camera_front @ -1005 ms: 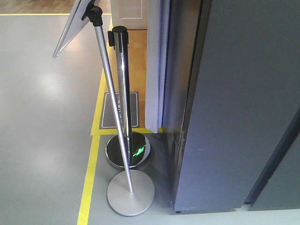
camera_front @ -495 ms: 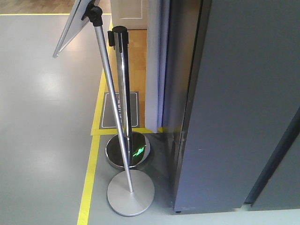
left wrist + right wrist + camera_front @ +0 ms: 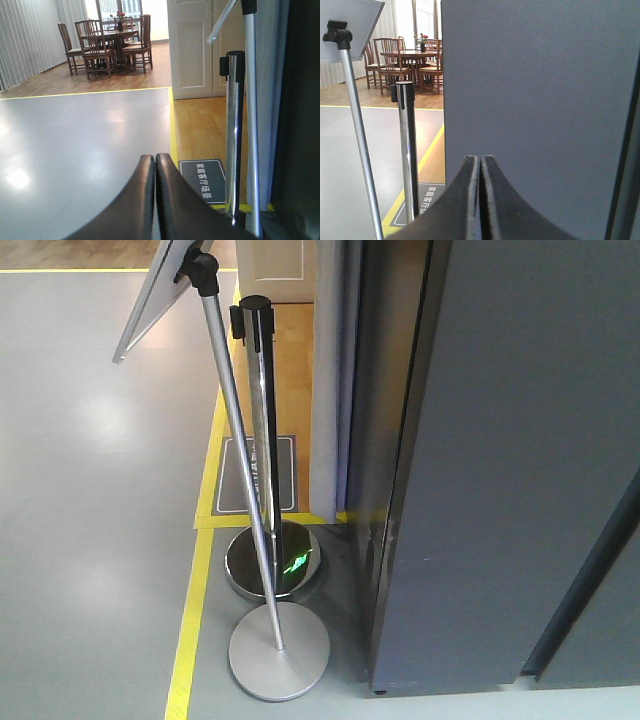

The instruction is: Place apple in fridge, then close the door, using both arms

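Note:
The dark grey fridge (image 3: 500, 460) fills the right of the front view and most of the right wrist view (image 3: 540, 90). A pale panel behind the fridge shows as a narrow strip at the fridge's left edge; it also shows in the left wrist view (image 3: 272, 100). The fridge's inside is hidden. The apple is out of view. My left gripper (image 3: 155, 157) is shut and empty, facing the grey floor. My right gripper (image 3: 480, 158) is shut and empty, close in front of the fridge's grey face.
A chrome stanchion post (image 3: 262, 440) and a leaning sign stand (image 3: 232, 420) with a round base (image 3: 279, 650) stand just left of the fridge. Yellow floor tape (image 3: 190, 620) and a dark floor sign (image 3: 202, 180) lie there. A dining table with chairs (image 3: 107, 42) is far back.
The fridge door has not visibly moved. The stands have not moved.

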Robot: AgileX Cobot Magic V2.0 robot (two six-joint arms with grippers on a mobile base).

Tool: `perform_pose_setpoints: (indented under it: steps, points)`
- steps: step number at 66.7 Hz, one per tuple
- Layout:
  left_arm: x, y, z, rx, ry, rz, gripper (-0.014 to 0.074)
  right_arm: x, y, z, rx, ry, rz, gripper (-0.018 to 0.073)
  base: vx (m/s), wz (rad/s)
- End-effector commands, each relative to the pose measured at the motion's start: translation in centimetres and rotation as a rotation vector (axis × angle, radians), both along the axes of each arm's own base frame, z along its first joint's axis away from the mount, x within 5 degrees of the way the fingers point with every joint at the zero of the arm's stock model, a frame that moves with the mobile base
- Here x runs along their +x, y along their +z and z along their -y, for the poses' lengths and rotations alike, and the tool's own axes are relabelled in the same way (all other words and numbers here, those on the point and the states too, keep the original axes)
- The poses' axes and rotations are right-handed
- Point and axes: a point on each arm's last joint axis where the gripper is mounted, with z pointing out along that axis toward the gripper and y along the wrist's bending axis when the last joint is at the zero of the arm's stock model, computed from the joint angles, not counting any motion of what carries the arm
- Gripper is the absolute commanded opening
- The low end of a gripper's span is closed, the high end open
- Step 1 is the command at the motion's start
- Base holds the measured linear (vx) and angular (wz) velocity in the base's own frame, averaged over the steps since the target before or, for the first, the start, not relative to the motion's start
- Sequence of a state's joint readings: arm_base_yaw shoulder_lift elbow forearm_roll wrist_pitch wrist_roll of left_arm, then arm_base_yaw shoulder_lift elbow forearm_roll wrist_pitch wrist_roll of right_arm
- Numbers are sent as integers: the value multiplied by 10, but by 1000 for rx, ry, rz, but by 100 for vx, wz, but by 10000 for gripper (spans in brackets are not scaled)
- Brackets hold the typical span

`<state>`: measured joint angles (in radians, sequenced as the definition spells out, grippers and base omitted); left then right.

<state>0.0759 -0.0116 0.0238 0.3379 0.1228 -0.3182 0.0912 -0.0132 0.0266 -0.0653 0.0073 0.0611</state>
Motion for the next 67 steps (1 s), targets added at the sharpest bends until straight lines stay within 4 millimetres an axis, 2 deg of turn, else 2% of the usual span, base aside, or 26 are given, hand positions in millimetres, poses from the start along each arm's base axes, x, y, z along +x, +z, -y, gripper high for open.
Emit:
perform_pose_setpoints:
  steps: [1, 67]
  points:
    - [0, -3, 2, 6, -19, 50, -6, -1, 7, 0, -5, 3, 85, -2, 0, 0]
    - [0, -3, 2, 6, -19, 50, -6, -1, 7, 0, -5, 3, 85, -2, 0, 0]
